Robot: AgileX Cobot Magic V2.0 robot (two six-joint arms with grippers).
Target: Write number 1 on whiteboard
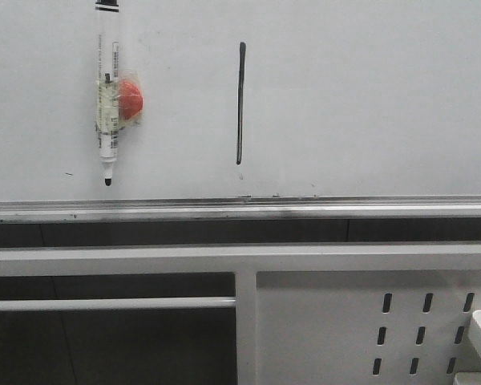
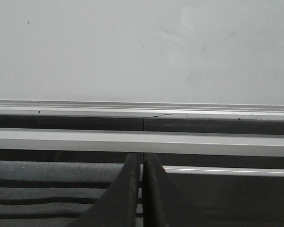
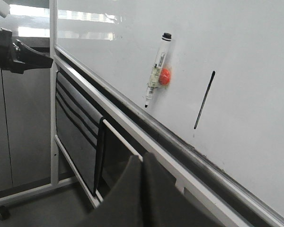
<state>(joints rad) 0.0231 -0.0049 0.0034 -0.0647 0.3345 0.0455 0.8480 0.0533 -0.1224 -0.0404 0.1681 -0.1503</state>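
Nearest in the front view is the white slotted metal panel at the lower right, with a white crossbar of the stand running the full width above it. Behind that lies the silver tray rail, dark smudges along its middle, edging the bottom of the whiteboard.

In the left wrist view the left gripper shows two dark fingers pressed together with only a hairline gap, nothing between them, pointed toward the rail and the bare board beyond. The right gripper looks the same in its own view: jaws closed on nothing, well short of the board, seeing it at a slant.

On the board itself, the number 1 is a thin dark vertical stroke near the centre, slightly thicker at the top, ending above the rail without touching it. To its left, well apart, a marker pen hangs tip down against the board, stuck to a round red magnet with clear tape
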